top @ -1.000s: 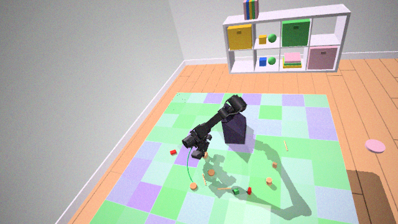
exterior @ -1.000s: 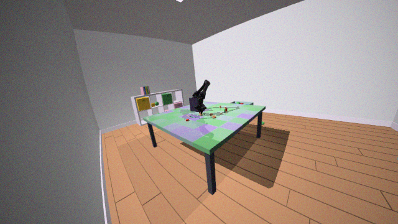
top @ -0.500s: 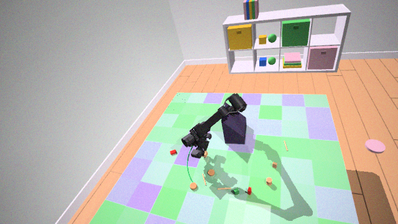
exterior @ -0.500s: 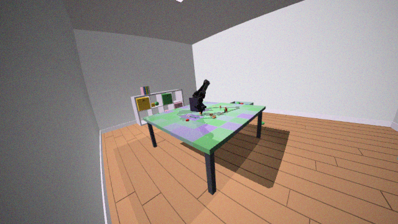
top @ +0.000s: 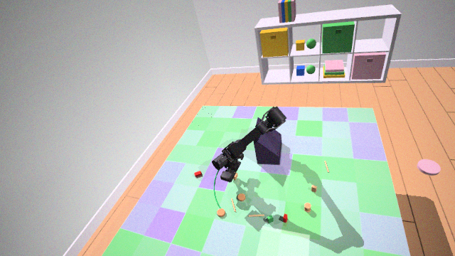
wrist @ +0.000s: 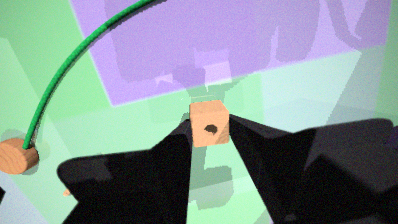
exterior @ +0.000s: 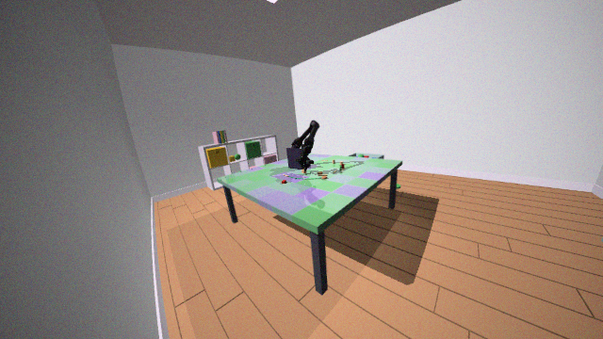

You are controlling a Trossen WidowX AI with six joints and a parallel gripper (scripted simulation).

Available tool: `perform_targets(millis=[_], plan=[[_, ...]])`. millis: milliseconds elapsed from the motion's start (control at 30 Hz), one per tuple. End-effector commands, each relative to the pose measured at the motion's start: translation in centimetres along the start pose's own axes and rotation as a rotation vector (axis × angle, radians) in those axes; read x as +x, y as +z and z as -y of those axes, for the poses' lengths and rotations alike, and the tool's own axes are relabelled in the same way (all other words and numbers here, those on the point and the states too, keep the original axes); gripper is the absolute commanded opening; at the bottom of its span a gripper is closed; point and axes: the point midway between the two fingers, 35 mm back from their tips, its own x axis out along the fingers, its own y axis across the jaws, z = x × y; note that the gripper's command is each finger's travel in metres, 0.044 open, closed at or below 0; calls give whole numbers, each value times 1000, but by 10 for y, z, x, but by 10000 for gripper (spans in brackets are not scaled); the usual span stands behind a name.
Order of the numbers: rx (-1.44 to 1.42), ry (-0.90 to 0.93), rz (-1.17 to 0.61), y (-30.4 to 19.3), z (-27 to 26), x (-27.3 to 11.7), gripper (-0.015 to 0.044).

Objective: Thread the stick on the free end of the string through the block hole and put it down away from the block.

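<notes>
Looking down from the top view first, the black gripper (top: 229, 175) (exterior: 305, 170) (wrist: 208, 121) is low over the mat-patterned table (top: 199, 227) (exterior: 264, 198) (wrist: 140, 107), the green string (top: 215, 190) (exterior: 308, 178) (wrist: 60, 75) curving from the round wooden button (top: 221, 212) (exterior: 324, 177) (wrist: 19, 156) up toward the arm; its far end and stick are hidden there; loose sticks (top: 233, 205) (top: 256, 215) lie near the button, so grabbing the wrong one looks easy enough; a second wooden disc (top: 241, 197) (exterior: 319, 172) and a green block (top: 269, 219) sit nearby too; exterior view is tiny, but a red block (exterior: 284, 182) (top: 197, 173) sits off to one side; wrist view is the useful one: fingers pinched on the wooden block with the hole, (wrist: 210, 124) no stick in it, so I'd call threading not done; pickup, push-through, pull and put-down all seem left, and lifting that block would be bad news
</notes>
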Motion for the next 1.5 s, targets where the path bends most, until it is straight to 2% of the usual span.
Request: perform_targets(millis=[0,1467], plan=[[5,-4,84,-5,0,1,0],[21,-6,739,-42,1,15,0]])
